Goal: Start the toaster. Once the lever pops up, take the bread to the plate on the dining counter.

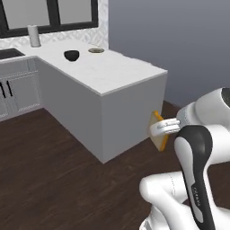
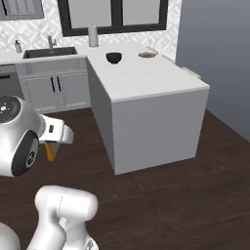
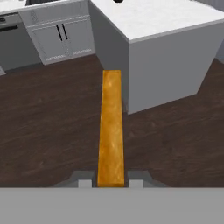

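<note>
The gripper (image 1: 161, 129) pinches the bread (image 1: 159, 134) edge-on at centre right of the left base view, off the near corner of the dining counter (image 1: 119, 74). In the hand view the slice runs up the middle from between the fingertips (image 3: 85, 183), over dark floor. The plate (image 1: 95, 50) and a dark bowl (image 1: 71, 55) sit upper centre on the counter

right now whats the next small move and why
Probably drive on toward the counter and start lifting the arm. The gripper is shut on the bread, held low over the floor below the counter top, and the plate sits at the far end.
</note>
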Tool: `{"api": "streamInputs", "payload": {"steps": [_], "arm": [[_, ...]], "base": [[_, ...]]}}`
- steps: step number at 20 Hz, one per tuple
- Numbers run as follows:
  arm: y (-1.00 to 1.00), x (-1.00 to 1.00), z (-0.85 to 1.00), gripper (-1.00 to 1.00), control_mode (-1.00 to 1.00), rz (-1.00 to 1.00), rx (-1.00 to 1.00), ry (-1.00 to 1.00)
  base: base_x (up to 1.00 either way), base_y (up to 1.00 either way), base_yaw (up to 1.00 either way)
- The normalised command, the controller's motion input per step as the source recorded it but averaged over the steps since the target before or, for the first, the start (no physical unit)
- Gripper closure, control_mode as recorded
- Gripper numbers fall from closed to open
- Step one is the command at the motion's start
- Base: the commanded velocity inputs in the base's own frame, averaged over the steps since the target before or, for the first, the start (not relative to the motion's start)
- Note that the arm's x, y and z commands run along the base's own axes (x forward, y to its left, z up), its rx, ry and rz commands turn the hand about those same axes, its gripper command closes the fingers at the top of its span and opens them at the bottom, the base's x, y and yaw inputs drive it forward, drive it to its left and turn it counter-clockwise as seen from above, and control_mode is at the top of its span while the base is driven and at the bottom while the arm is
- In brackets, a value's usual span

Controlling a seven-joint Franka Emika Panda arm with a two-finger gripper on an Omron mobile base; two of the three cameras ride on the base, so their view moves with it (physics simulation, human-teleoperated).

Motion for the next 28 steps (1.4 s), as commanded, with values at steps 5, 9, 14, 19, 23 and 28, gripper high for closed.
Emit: {"api": "streamInputs", "payload": {"steps": [5, 9, 14, 19, 23, 28], "arm": [[0.00, 0.00, 0.00, 1.00, 1.00, 0.00, 0.00, 0.00], [0.00, 0.00, 0.00, 1.00, 1.00, 0.00, 0.00, 0.00], [0.00, 0.00, 0.00, 1.00, 1.00, 0.00, 0.00, 0.00], [0.00, 0.00, 0.00, 1.00, 1.00, 0.00, 0.00, 0.00], [0.00, 0.00, 0.00, 1.00, 1.00, 0.00, 0.00, 0.00], [0.00, 0.00, 0.00, 1.00, 1.00, 0.00, 0.00, 0.00]], "base": [[1.00, -0.90, 0.11], [1.00, -1.00, 0.26], [1.00, -1.00, 0.32], [0.92, -1.00, 0.38], [0.49, -1.00, 0.35], [0.39, -1.00, 0.33]]}}
